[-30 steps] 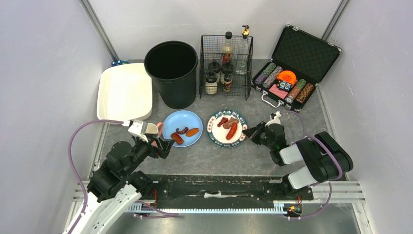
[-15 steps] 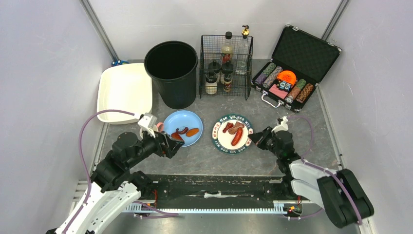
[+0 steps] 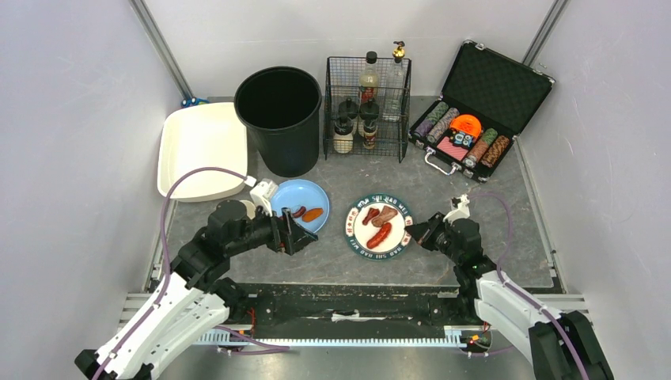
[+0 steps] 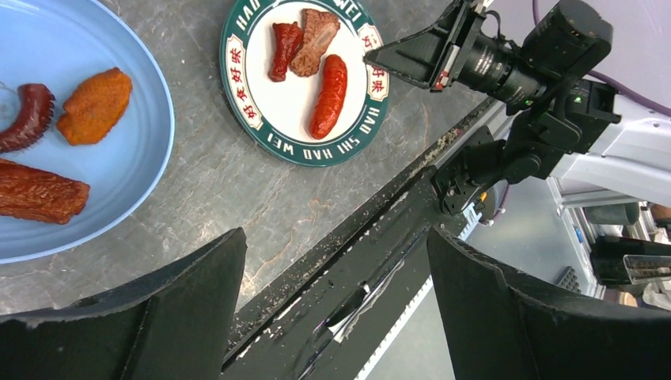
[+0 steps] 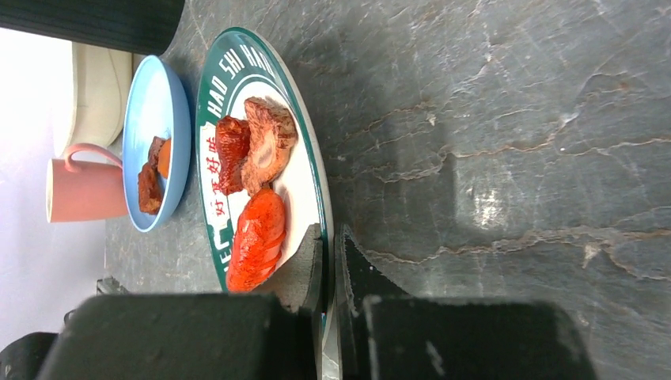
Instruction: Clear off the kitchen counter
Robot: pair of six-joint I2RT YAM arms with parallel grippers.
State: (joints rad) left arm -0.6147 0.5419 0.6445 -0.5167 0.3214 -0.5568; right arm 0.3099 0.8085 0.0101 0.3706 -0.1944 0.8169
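Mottled stone-look kitchen counter (image 3: 332,265) bears a round green-rimmed plate (image 3: 360,233).

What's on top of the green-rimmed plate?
The plate holds a red sausage, a dark red piece and a brown chunk. The right gripper pinches its rim, hiding that spot.

Pale lilac-white walls (image 3: 63,119) on three sides, slanting metal corner posts (image 3: 162,49), even soft light
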